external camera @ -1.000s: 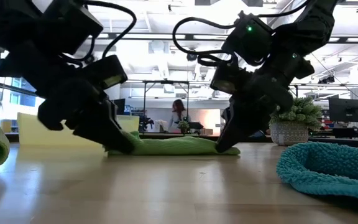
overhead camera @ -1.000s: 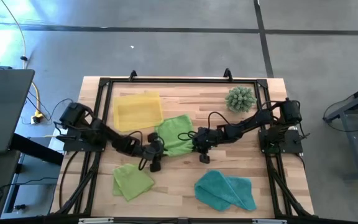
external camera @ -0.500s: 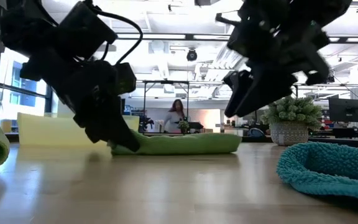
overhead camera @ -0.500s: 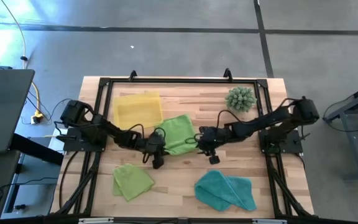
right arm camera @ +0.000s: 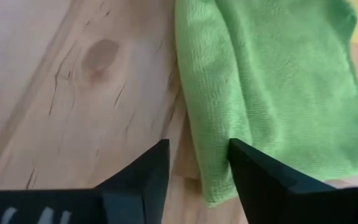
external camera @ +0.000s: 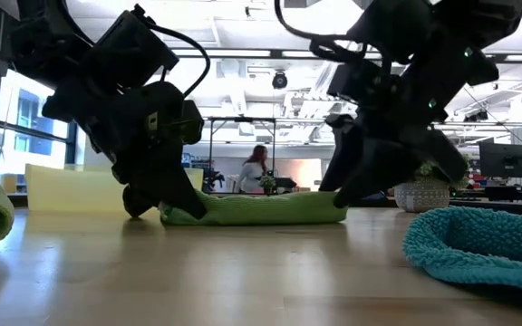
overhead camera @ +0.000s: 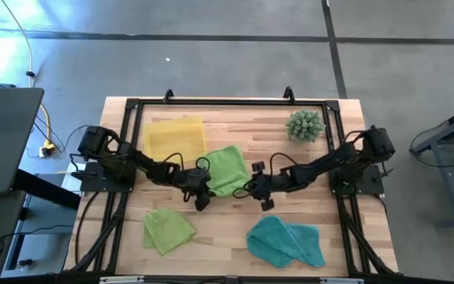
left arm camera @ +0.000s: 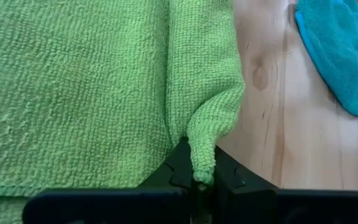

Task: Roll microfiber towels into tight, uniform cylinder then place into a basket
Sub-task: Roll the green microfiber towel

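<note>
Table point(overhead camera: 235, 229): pale wood planks inside a black frame, knots in the grain. Bare wood lies open along the near edge between the 2 lower cloths, and between the middle towel and the teal one.

Middle lime towel point(overhead camera: 225, 170): lies at table centre, partly folded, a doubled edge running along its near side; its far corner sits close to the basket.

Left tool point(left arm camera: 202, 182): fingers pressed together, pinching a puckered corner of the middle lime towel at its near left edge; the cloth bunches into a small fold right at the fingertips.

Right tool point(right arm camera: 197, 171): fingers spread, low over the table at the towel's near right corner; the towel's hem lies between and just ahead of the 2 fingers, whether touching cannot be told.

Second lime towel point(overhead camera: 168, 229): crumpled flat near the front left of the table, well apart from both tools.

Teal towel point(overhead camera: 286, 241): loosely folded at front right, apart from the right tool.

Basket point(overhead camera: 174, 138): translucent yellow, far left of the table, nothing visible in it.

Spiky green plant point(overhead camera: 304, 125): in a pot at the far right corner.

Room: grey concrete floor with dark seams, a yellow cable at left; the low view shows a lit workshop with a seated person point(external camera: 254, 172) far behind
</note>
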### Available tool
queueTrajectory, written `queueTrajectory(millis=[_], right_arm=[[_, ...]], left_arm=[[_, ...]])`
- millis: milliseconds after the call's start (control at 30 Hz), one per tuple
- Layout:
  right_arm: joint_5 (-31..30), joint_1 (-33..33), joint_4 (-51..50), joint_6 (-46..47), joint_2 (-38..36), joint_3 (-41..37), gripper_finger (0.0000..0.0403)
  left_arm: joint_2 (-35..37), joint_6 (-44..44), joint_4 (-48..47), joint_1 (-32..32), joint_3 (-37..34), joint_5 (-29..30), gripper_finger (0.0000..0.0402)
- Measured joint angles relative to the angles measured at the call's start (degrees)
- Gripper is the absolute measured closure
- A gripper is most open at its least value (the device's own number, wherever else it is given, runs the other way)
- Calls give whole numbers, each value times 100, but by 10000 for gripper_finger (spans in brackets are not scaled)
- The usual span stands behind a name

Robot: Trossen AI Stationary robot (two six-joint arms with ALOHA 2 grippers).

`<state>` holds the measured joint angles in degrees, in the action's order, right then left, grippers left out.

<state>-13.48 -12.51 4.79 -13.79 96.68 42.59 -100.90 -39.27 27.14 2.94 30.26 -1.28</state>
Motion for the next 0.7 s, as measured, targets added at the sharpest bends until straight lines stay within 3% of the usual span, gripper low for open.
queueTrajectory(millis=[133,233,400,533,700], right_arm=[[-2,56,68,50,157,0,223],[-8,141,80,263,173,6,233],[67,260,60,453,176,9,308],[568,353,15,495,198,9,384],[1487,535,16,1180,198,9,388]], left_arm=[[0,-19,7,0,0,0,396],[0,-22,9,0,-2,-21,396],[-2,-20,104,-4,-11,-187,396],[68,-58,222,-4,-17,-238,395],[148,-231,221,-9,-20,-477,392]])
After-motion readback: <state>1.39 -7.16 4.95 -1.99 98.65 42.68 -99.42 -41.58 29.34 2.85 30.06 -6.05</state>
